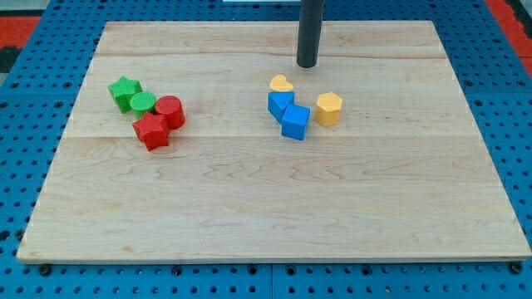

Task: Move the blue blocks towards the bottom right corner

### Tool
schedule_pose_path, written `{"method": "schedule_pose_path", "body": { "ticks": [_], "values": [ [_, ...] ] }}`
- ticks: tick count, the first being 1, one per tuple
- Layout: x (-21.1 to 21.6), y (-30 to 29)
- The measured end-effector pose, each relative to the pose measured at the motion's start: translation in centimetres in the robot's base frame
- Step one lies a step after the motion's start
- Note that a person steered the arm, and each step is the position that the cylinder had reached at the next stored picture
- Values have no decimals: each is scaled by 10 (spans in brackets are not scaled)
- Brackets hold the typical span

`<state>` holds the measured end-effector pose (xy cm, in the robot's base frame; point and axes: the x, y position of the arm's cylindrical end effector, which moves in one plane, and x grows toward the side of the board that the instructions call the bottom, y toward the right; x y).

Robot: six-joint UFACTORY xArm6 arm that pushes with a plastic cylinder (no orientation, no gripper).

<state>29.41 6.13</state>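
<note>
Here, in the camera view, my tip [307,65] stands on the wooden board [266,208] near the view's top, a little right of the middle. My tool is a plain dark rod with nothing to spread or press together, and it pinches nothing; its lower end touches no block.

Just below my tip, toward the view's bottom and slightly to the left, lies the yellow heart-shaped block [281,84], near the tip but apart from it. Touching the heart's lower edge is the first blue block [280,104], an angular piece whose exact shape I cannot make out. The second blue block [295,122], roughly a cube, sits against it, lower and to the view's right. The two blue blocks lie in the upper middle of the board, well apart from the bottom right corner. Just beside the blue pair, on the view's right, stands the yellow hexagonal block [328,109]; whether it touches the blue cube I cannot tell.

Well apart, on the view's left, a second cluster is packed together: the green star block [125,90] at its upper left, the green round block [143,103] touching it, the red round block [169,111] to the right, and the red star block [151,130] at the bottom of the group.
</note>
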Motion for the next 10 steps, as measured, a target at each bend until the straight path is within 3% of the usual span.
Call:
{"method": "schedule_pose_path", "body": {
  "ticks": [1, 3, 5, 6, 7, 8, 9, 10],
  "values": [
    [0, 0],
    [80, 4],
    [79, -37],
    [99, -63],
    [103, -57],
    [104, -9],
    [164, 4],
    [153, 0]
  ]
}}
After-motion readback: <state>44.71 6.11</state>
